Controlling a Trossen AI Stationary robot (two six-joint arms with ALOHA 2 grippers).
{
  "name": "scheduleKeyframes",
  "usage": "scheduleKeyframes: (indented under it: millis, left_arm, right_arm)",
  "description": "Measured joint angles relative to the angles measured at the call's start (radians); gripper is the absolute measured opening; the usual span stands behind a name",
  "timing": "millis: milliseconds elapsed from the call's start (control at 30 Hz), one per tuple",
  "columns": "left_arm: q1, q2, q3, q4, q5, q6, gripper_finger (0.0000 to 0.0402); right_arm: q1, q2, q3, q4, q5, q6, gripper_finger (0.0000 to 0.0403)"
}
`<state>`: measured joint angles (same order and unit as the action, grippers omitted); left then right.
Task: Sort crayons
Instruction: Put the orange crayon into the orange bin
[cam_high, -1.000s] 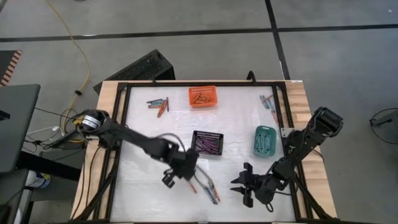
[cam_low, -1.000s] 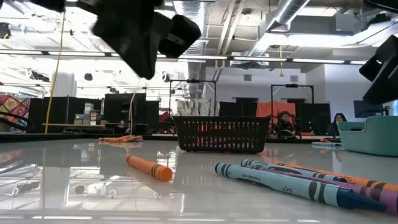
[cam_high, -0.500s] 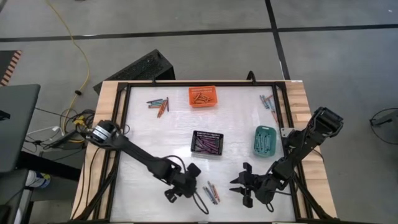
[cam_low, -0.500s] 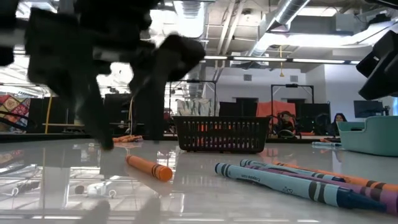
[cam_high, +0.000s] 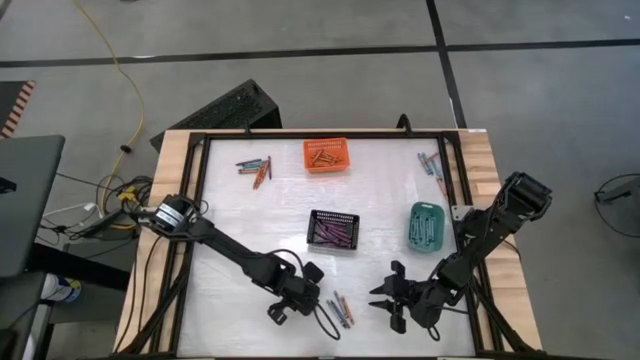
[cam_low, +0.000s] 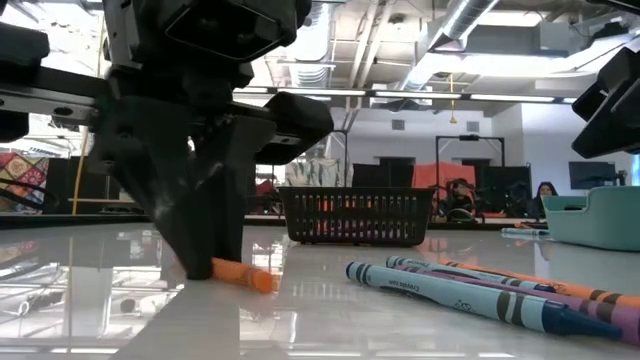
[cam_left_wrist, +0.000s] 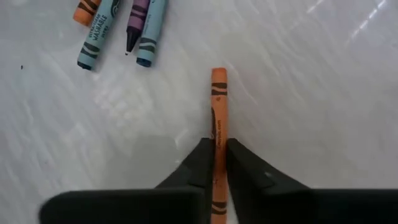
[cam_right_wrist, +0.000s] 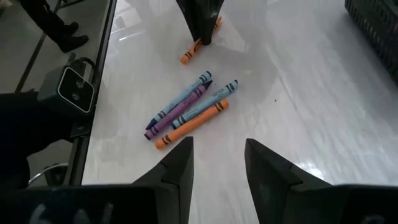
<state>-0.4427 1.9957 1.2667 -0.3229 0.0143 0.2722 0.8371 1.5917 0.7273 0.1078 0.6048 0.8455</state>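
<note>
Orange crayon (cam_left_wrist: 217, 118) lying flat on the white tabletop (cam_high: 250, 215), near the front edge and just beside a small cluster of loose crayons (cam_right_wrist: 186, 112). The left tool (cam_left_wrist: 216, 163) is closed on this crayon, pinching it across its width near its middle. The grip being about centred, lift straight up so the free ends do not swing or slip. The right tool (cam_right_wrist: 216, 163) hangs open nearby, empty, towards the front right corner.
</note>
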Motion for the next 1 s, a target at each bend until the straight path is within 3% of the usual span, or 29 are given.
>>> scheduleKeyframes:
  millis: [467, 1000]
  left_arm:
    - [-0.006, -0.012, -0.002, -0.015, -0.032, -0.005, 0.0001]
    - [0.022, -0.206, -0.004, -0.175, -0.276, 0.038, 0.0]
  right_arm:
    - [0.0, 0.0, 0.0, 0.001, 0.001, 0.012, 0.0138]
    - [0.0, 0.0, 0.0, 0.001, 0.002, 0.013, 0.0138]
